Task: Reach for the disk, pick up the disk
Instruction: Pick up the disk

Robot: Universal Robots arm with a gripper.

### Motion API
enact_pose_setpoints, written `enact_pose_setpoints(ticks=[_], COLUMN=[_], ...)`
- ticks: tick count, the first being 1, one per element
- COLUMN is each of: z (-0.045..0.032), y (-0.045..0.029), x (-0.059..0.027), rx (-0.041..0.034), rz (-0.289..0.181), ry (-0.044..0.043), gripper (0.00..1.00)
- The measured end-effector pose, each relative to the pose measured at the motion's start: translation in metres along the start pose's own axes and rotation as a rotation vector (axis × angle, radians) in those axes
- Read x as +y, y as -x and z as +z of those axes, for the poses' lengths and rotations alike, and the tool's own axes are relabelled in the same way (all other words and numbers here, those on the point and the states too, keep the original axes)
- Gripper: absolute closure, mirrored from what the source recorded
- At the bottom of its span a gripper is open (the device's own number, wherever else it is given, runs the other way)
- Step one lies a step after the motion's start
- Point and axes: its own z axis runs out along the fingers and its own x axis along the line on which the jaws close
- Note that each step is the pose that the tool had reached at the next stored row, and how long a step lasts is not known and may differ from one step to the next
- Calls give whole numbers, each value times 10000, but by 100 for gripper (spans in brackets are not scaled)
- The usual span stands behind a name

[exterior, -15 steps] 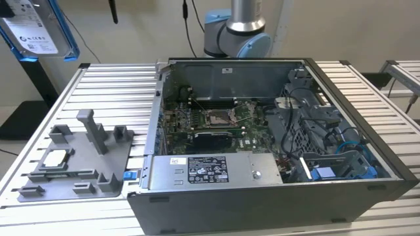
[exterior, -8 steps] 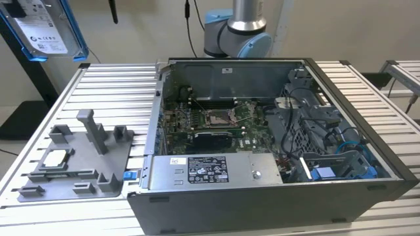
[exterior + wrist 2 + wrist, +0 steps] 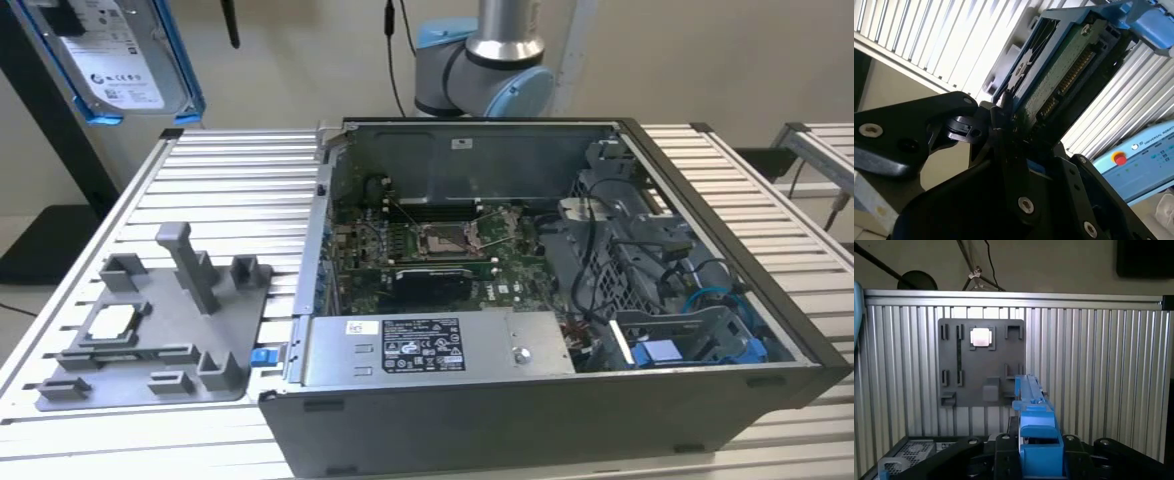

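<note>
The disk [image 3: 123, 62] hangs high above the table at the exterior view's far left, its white label facing out and its blue frame around the edges. In the second wrist view my gripper [image 3: 1004, 125] is shut on the disk [image 3: 1054, 75], whose green circuit-board side and connector row show. The black fingers [image 3: 985, 131] clamp its near end. In the first wrist view the disk [image 3: 1030, 400] is seen edge-on, held upright over the slatted table, with the gripper [image 3: 1036, 445] around its blue end.
An open computer case [image 3: 787, 330] takes up the middle and right of the slatted aluminium table [image 3: 214, 190]. A grey fixture plate [image 3: 147, 390] lies at the exterior view's left with a small square chip [image 3: 110, 322] on it. A small blue bracket [image 3: 262, 357] sits beside the case. The arm's base [image 3: 481, 70] stands behind.
</note>
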Motion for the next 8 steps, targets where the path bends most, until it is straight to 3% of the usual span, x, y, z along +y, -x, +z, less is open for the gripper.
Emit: enact_pose_setpoints(ticks=[8], z=[6], y=[3], x=[-236], rx=[0], rz=[-1], ry=[1], gripper=[100])
